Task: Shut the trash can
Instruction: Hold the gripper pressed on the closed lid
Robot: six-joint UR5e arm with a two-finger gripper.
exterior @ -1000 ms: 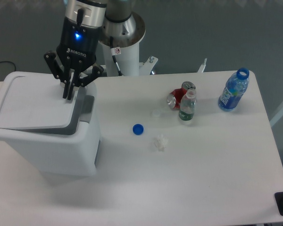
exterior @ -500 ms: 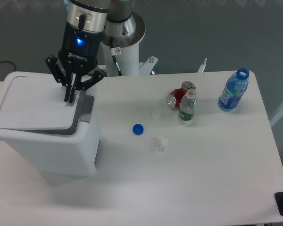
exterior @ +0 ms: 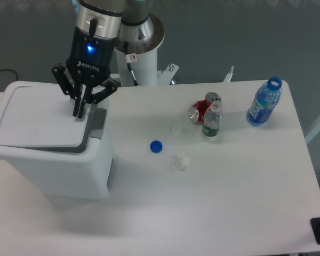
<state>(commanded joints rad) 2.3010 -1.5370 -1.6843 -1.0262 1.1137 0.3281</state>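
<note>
On the tabletop's [exterior: 245, 186] left end sits one trash can [exterior: 50, 152], its lid lying flat. Above the lid's right edge, the gripper [exterior: 79, 113] has fingers pressed together, holding nothing. Two bottles [exterior: 264, 102], one red can [exterior: 201, 108], one blue cap [exterior: 156, 146].

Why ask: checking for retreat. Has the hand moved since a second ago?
Yes. The hand lowered slightly, judged against the trash can lid's grey latch.

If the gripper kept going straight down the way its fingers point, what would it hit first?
Most likely the lid of the trash can, near its right edge. The gripper points down just over it; contact can't be judged from this view.
</note>
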